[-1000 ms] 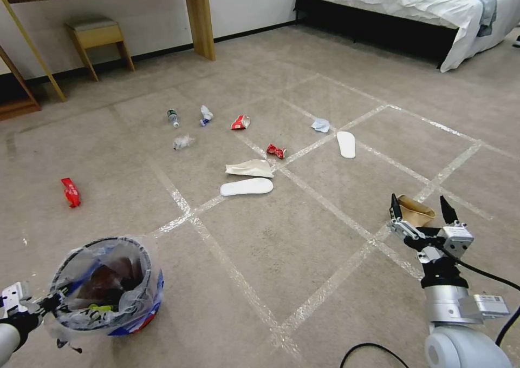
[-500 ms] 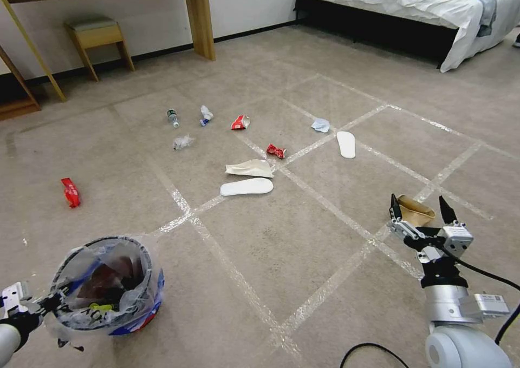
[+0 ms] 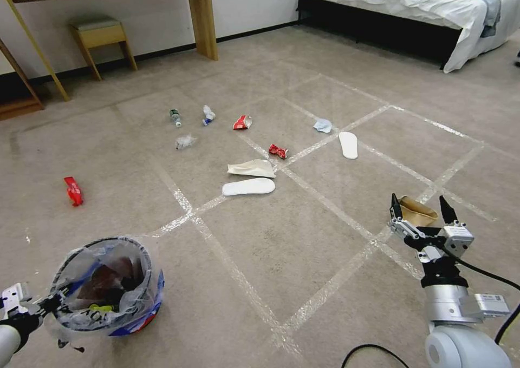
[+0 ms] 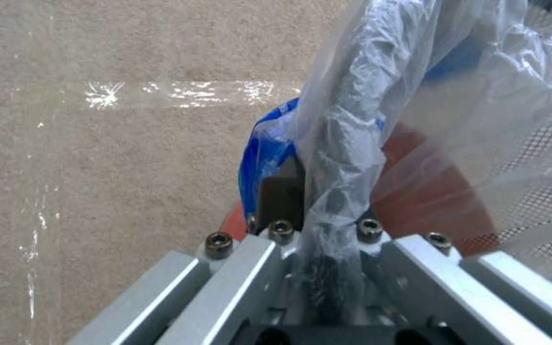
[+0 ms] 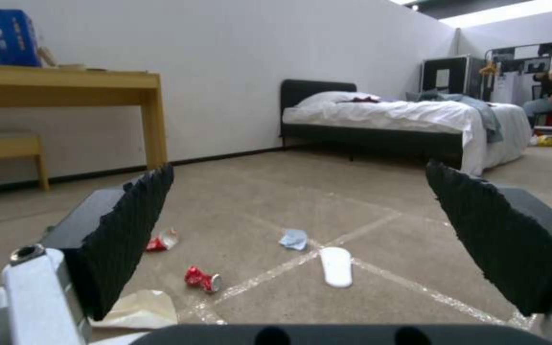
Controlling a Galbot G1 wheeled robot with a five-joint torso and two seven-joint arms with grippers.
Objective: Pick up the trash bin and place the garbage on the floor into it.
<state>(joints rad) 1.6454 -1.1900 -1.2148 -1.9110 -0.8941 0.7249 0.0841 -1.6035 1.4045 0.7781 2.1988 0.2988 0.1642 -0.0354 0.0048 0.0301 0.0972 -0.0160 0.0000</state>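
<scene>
1. Left pincer [image 3: 46, 303] is clamped on the near rim of the trash bin [image 3: 108, 287], with the bag's plastic bunched between its fingers [image 4: 282, 196] in the left wrist view; the bin hangs at the robot's left, low over the floor [image 3: 303, 238].
2. Judging by its looks, the bin is light and fairly stiff at the rim, but the crinkly liner is slippery and could slide in the grip, so the rim itself is the place to hold.
3. Inside the bin lie dark and reddish scraps and something yellow-green; it is partly full.
4. Right pincer [image 3: 421, 210] hovers spread wide and empty, just short of the brown paper bag [image 3: 418, 212], the nearest piece of garbage. That bag looks soft and crushable; pinching a raised fold should serve.
5. Farther out lie a white insole [image 3: 248, 186] touching a crumpled cream paper [image 3: 252, 168], a crushed red can [image 3: 278, 151], a second insole [image 3: 348, 144], and a red wrapper [image 3: 73, 190] well apart on the left.
</scene>
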